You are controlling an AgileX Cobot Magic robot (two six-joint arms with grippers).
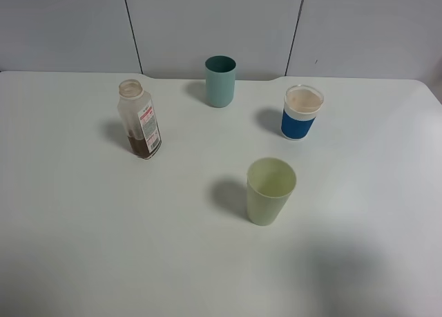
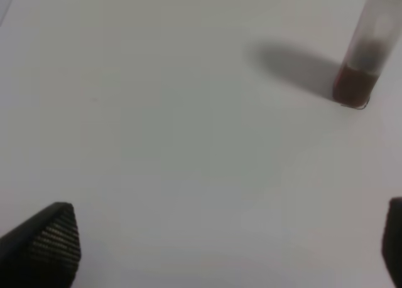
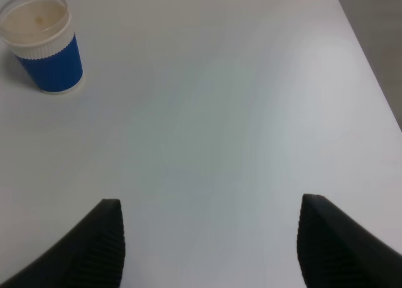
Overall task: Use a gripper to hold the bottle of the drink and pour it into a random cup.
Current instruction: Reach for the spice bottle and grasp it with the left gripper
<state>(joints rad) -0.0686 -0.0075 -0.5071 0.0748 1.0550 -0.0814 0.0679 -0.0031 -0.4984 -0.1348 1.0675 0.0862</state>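
Two sets of jaws spread wide, empty, hovering over table (image 2: 157,112), bottle (image 2: 366,53) well apart.

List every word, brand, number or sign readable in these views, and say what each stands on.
On the bottle of the drink, the white and red label: red print, too small and blurred to read.
On the teal cup, the blue-banded cup and the yellow-green cup: no text visible.
Wrist views: nothing readable.

High view over table (image 1: 83,255), wrist views low, left sharing bottle (image 1: 140,121)
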